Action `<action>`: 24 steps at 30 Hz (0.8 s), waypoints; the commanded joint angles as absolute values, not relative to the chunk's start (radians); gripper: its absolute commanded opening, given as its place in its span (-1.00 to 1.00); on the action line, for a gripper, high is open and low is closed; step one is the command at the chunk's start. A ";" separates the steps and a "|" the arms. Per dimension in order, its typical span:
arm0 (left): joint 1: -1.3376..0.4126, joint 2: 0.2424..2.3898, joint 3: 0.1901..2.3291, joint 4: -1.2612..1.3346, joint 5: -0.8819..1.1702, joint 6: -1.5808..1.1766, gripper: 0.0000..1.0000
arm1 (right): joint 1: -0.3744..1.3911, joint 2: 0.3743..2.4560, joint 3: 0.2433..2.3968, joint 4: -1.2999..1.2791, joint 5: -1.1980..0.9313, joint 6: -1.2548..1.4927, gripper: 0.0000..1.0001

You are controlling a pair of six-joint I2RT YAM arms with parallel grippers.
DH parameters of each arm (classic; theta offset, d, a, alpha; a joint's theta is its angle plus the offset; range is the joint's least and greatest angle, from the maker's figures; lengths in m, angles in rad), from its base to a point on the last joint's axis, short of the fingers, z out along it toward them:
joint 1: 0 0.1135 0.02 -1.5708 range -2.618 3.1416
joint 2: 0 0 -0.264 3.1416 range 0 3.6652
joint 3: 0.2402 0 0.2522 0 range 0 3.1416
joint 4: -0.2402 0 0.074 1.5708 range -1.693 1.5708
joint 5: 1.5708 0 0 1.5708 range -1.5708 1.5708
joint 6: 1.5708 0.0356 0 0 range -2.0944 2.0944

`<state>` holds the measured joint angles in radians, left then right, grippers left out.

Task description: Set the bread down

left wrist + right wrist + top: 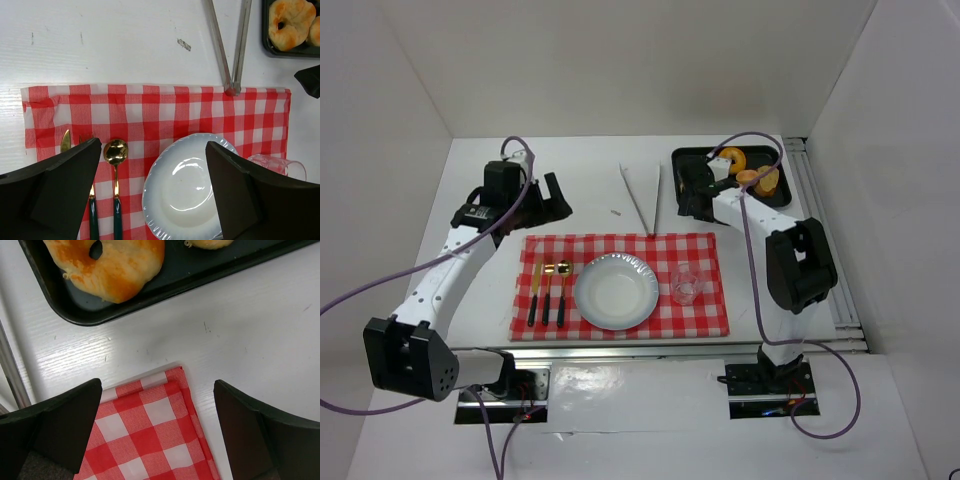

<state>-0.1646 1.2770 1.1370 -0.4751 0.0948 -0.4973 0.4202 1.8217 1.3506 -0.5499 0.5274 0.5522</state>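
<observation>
Golden bread rolls [760, 180] lie in a black tray [695, 155] at the back right. A ring-shaped roll [110, 265] fills the top of the right wrist view, and it also shows in the left wrist view [290, 22]. A white plate [615, 291] sits in the middle of a red checked cloth [700, 250]. My right gripper [692, 198] is open and empty, over the cloth's far right corner [150, 430], just in front of the tray [165, 287]. My left gripper [555, 200] is open and empty, and hangs behind and to the left of the plate [185, 185].
Metal tongs [642, 198] lie on the table behind the cloth, between the grippers. A gold spoon [115, 152] and other dark-handled cutlery lie left of the plate. A clear glass [686, 284] stands to its right. White walls close in the table.
</observation>
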 commanded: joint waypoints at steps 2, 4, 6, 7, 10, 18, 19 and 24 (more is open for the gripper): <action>-0.169 1.285 1.175 -0.480 0.118 -0.482 0.98 | 0.465 1.775 1.335 -0.531 0.592 0.546 1.00; -0.169 1.295 1.175 -0.480 0.118 -0.501 0.98 | 0.474 1.775 1.356 -0.531 0.592 0.546 1.00; -0.169 1.305 1.175 -0.492 0.118 -0.514 0.98 | 0.485 1.787 1.371 -0.543 0.592 0.555 1.00; -0.169 1.321 1.186 -0.503 0.118 -0.514 0.98 | 0.497 1.787 1.384 -0.529 0.578 0.545 1.00; -0.169 1.344 1.206 -0.529 0.143 -0.514 0.98 | 0.537 1.796 1.393 -0.462 0.522 0.496 1.00; -0.169 1.344 1.233 -0.561 0.118 -0.514 0.98 | 0.618 1.942 1.501 -0.328 0.356 0.393 1.00; -0.169 1.333 1.233 -0.561 0.118 -0.514 0.98 | 0.618 1.960 1.514 -0.312 0.339 0.384 1.00; -0.169 1.333 1.233 -0.561 0.109 -0.514 0.98 | 0.609 2.080 1.620 -0.296 0.287 0.373 1.00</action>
<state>-0.1654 1.3487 1.1980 -0.5591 0.1192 -0.5045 0.6212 2.0304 1.5436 -0.3408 0.3305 0.3988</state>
